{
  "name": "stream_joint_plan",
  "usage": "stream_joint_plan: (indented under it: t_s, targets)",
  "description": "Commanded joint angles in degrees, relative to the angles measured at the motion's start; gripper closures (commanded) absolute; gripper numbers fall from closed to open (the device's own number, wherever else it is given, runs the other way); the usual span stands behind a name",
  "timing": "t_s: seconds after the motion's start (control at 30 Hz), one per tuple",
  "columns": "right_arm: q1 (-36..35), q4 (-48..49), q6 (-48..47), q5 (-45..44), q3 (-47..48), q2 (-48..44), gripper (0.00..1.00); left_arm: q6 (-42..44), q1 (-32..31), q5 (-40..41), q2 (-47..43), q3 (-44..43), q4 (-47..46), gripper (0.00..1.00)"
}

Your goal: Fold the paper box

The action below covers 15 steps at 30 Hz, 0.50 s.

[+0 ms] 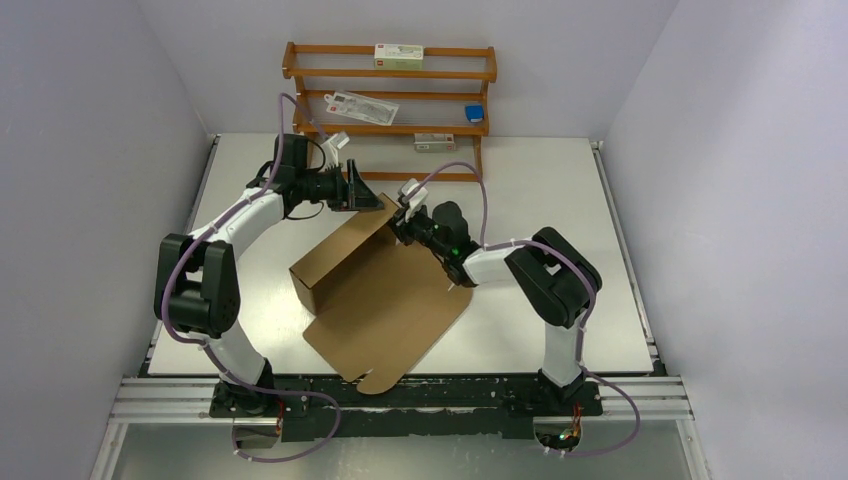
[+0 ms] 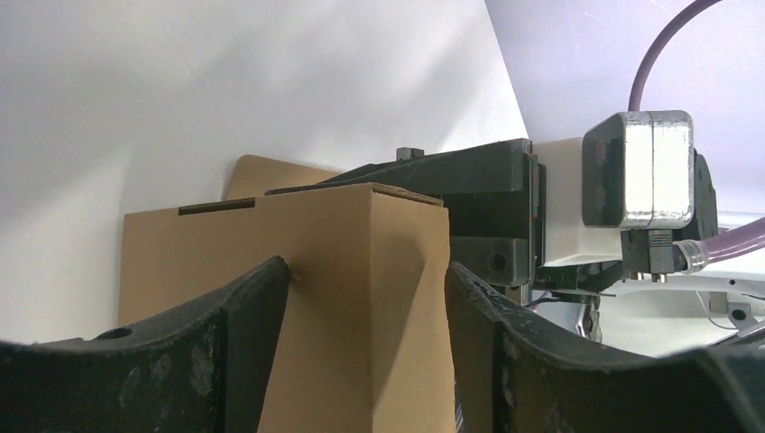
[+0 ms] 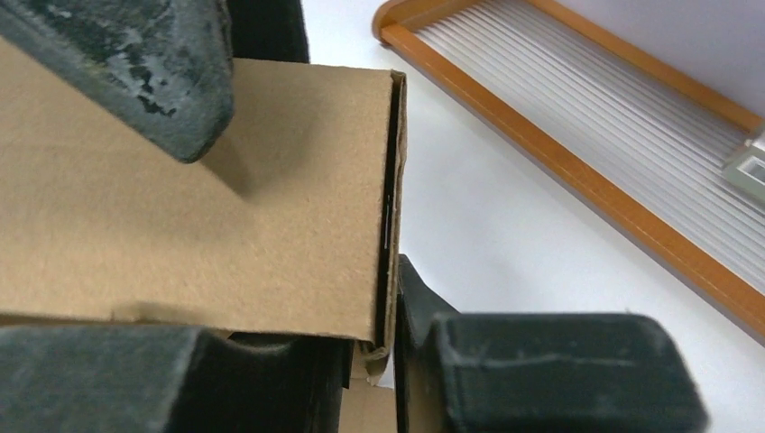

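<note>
The paper box (image 1: 380, 290) is brown cardboard, partly folded, with raised walls at the far left and a flat flap lying toward me. My left gripper (image 1: 365, 192) is open at the box's far corner. In the left wrist view its jaws straddle that corner (image 2: 343, 234), and the left fingertip (image 2: 271, 280) touches the cardboard. My right gripper (image 1: 403, 215) is at the far right end wall. In the right wrist view it (image 3: 383, 325) is slightly open around the doubled wall edge of the box (image 3: 225, 216). The left gripper's finger (image 3: 153, 72) rests on that same panel.
A wooden rack (image 1: 390, 100) stands at the back of the white table against the wall and holds small boxes and a packet. Its base (image 3: 586, 153) lies just beyond the box. Grey walls close in both sides.
</note>
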<state>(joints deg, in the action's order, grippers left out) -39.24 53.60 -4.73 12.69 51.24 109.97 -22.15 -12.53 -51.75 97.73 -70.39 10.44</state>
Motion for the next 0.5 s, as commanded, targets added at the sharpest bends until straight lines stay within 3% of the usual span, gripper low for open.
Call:
stream_joint_plan:
  t_s: [0.0, 0.47]
  targets:
    - [-1.73, -1.31, 0.22, -12.01, -0.72, -1.36, 0.8, -1.89, -0.55, -4.5, -0.2, 0.94, -0.23, 0.32]
    - [-2.81, -1.71, 1.13, -9.94, 3.15, 5.56, 0.72, -2.15, -0.82, -4.61, 1.27, 1.11, -0.36, 0.33]
